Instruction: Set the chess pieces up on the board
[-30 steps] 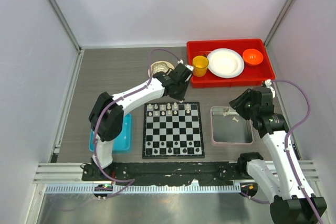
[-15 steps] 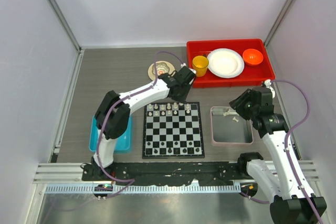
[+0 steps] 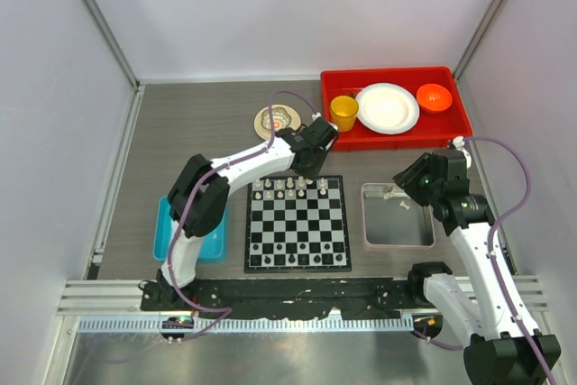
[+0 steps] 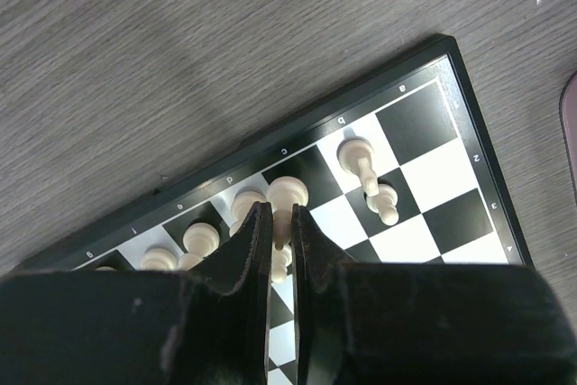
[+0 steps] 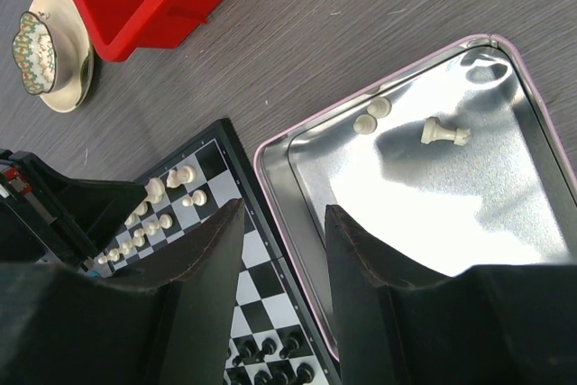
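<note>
Plainly, the nearest risk sits with the left gripper (image 4: 281, 223). Its jaws stand narrow, pinched on the stem of a cream piece (image 4: 288, 193) at the far row of the board (image 4: 433, 53). Other chess pieces (image 4: 245, 201) stand just beside it on both sides. If the fingers open crookedly or lift away at a slant, I judge they could clip a neighbour and topple it. The held piece could also tip or end up straddling two squares, since it is so slim and light.

Further right, three more cream figures (image 5: 434, 132) lie loose in the grey tray (image 5: 270, 146). One is on its side, so a pinch there could skid it along the shiny floor.

As for pose, the left arm reaches from its base at the near left in a long diagonal across the table. Its wrist is turned down over the board's far edge. The right arm rises from the near right with its elbow bent. The right gripper (image 5: 284, 268) hovers above the tray, jaws partly apart and holding nothing, well clear of the board.
</note>
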Tool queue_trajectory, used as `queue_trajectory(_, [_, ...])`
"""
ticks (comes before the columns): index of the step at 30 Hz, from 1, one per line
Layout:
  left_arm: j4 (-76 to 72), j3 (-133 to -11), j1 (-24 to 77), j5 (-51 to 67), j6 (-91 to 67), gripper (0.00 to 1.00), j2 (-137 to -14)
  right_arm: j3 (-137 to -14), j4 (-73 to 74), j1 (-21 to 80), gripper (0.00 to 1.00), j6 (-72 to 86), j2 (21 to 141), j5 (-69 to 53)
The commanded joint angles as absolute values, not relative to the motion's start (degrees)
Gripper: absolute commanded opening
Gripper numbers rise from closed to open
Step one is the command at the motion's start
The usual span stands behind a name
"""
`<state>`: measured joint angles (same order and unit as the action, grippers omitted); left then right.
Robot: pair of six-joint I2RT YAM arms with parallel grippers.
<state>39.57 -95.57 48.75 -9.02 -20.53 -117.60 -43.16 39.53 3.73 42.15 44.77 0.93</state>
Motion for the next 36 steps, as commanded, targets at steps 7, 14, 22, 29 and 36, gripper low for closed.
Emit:
queue_trajectory(7, [39.73, -98.96, 49.57, -9.05, -20.39, 0.00, -119.27, -43.33, 38.23, 3.52, 0.47, 41.22, 45.18, 0.88])
queue_trajectory(14, [39.99, -98.79, 49.57, -9.40, -20.30, 0.00, -119.44, -43.07, 38.23, 3.52, 0.47, 40.96, 45.09, 0.97])
queue_trajectory(22, [40.08, -98.79, 49.57, -9.32, -20.30, 0.04, -119.62, -42.71, 38.32, 3.52, 0.47, 41.04, 44.83, 0.97])
queue_trajectory(29, [40.08, -98.70, 49.66, -9.23, -20.39, 0.26, -119.44, -42.71, 38.32, 3.60, 0.47, 41.04, 44.74, 0.79])
queue_trajectory(36, [39.90, -98.61, 49.66, -9.05, -20.48, 0.29, -119.18, -42.63, 38.23, 3.60, 0.47, 41.04, 44.74, 0.79])
